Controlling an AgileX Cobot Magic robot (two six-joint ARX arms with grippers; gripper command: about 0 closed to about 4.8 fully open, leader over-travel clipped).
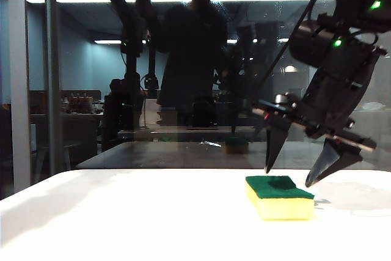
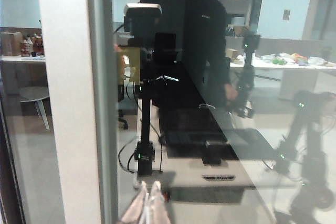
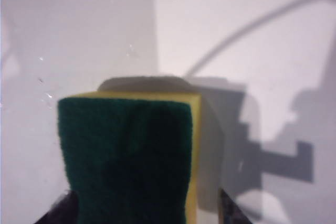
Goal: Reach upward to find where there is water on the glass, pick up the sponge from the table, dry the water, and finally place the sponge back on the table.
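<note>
One sponge [image 1: 279, 197] down on the one white table [image 1: 122, 218], lower right of the frame. Two dark fingers [image 1: 275, 142] on the single gripper [image 1: 292, 178] up at the right edge, spread wide above the sponge. One big glass pane [image 1: 183, 59] fills the back, one grey frame bar [image 1: 17, 77] at far left.

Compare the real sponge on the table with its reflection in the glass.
The sponge lies on the white table, bright yellow under a green top; its reflection in the glass looks dim, smaller, and sits higher in the exterior view. The right gripper hangs open just above the sponge. Both show the same block shape.
</note>
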